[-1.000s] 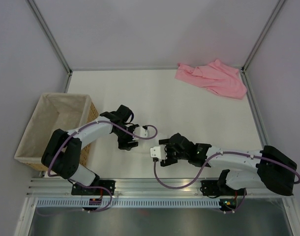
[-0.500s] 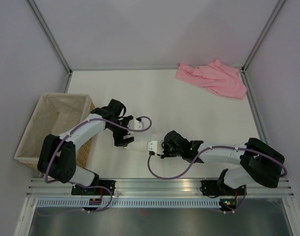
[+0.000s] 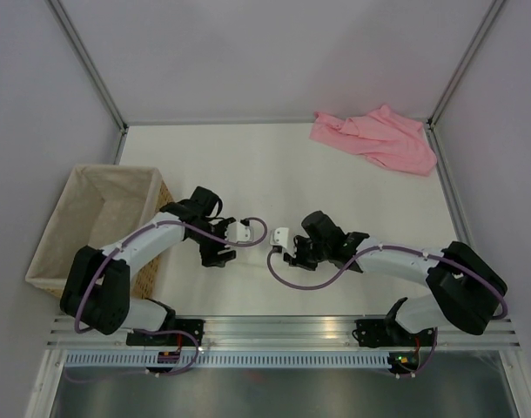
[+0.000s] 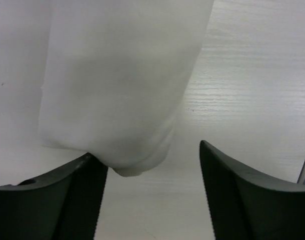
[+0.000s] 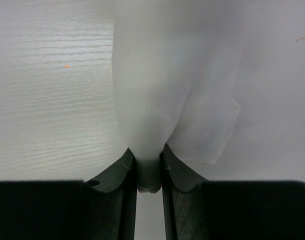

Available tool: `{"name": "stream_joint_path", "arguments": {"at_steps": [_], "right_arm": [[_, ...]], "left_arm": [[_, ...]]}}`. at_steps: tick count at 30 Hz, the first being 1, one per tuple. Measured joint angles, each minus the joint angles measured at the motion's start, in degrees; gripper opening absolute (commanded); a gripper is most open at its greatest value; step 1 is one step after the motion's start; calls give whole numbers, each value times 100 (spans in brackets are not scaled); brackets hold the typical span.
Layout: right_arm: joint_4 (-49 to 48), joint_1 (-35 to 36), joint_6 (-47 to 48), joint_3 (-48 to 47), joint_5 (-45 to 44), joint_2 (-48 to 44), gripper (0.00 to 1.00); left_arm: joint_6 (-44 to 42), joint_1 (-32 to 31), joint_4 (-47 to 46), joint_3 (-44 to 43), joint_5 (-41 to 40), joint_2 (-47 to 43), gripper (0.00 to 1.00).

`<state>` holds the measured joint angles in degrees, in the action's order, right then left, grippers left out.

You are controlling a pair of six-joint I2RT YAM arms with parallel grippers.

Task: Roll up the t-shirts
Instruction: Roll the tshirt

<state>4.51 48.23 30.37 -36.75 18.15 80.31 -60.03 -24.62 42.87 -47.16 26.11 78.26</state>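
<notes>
Clamping a bunched fold of the white t-shirt point(image 5: 157, 75), the right jaws are clenched on the cloth, which fans out from them toward 12 o'clock in the right wrist view. The left jaws stand released and wide apart. The shirt's rounded edge lies between them, reaching the tip of the finger point(image 4: 47, 200) at 7 o'clock and clear of the other. From above, the left arm point(image 3: 152, 231) and right arm point(image 3: 396, 257) face each other near 6 o'clock of the tabletop point(image 3: 248, 165), where the white cloth is hard to make out against the pale surface. The pink t-shirt point(image 3: 376, 138) lies crumpled at 1 o'clock, in the far corner. A lined basket point(image 3: 65, 226) sits at 9 o'clock.
</notes>
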Motion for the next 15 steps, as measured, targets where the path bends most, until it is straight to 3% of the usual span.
{"name": "stream_joint_path", "arguments": {"at_steps": [1, 2, 4, 7, 11, 15], "right_arm": [[31, -85, -17, -15, 146, 2, 12], [83, -175, -28, -33, 293, 2, 10], [208, -310, -42, -103, 529, 2, 10], [431, -466, -61, -240, 935, 4, 10], [750, -638, -70, -372, 1445, 24, 10], [1176, -953, -7, -564, 2194, 48, 10]], "left_arm": [[35, 0, -55, 22, 2, 83, 64], [55, -2, -136, 20, 2, 214, 50], [107, -13, -249, 17, -13, 413, 40], [184, -15, -339, 7, -13, 629, 3], [201, -7, -229, -101, 4, 640, 2], [11, 282, 444, -518, 367, 704, 2]]}}
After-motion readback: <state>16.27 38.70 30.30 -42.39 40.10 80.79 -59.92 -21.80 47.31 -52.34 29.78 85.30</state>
